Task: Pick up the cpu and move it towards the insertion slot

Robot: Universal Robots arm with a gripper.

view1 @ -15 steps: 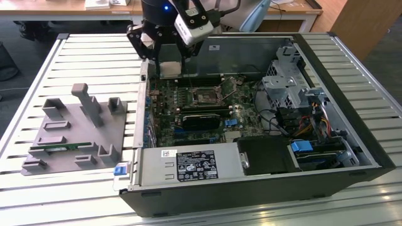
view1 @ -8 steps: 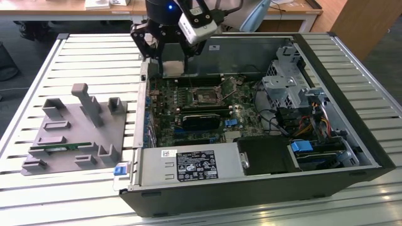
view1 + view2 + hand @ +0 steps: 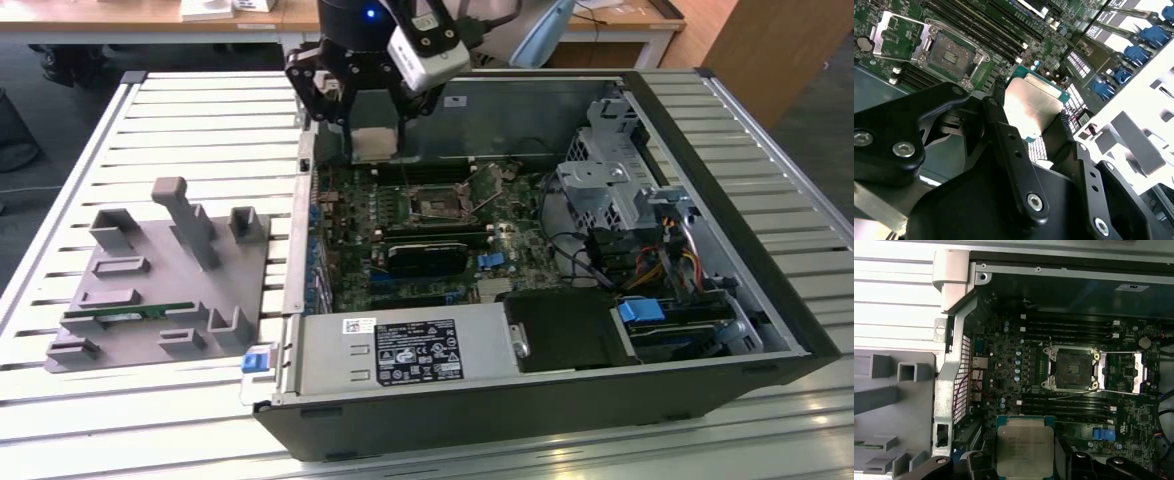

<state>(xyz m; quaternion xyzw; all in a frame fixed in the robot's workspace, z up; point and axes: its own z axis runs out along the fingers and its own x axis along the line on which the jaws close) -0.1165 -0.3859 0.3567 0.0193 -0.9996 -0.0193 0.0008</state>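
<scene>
Cpu clamped between the pincer fingers, held above the open computer case, apart from the insertion slot on the motherboard. Printed lettering on its metal top is unreadable. Grey fixture tray lies on the slatted desk beside the case.

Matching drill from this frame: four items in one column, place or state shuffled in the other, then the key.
1. small square silver-topped cpu
2. square metal-framed insertion slot
3. grey plastic fixture tray
4. long narrow green memory stick

A. lying on the tray
B. on the slatted table, beside the open computer case, at the exterior view's left
C. empty, frame open, on the motherboard
D. clamped between the black fingers, above the board

Pairs: 1-D, 2-C, 3-B, 4-A
</scene>
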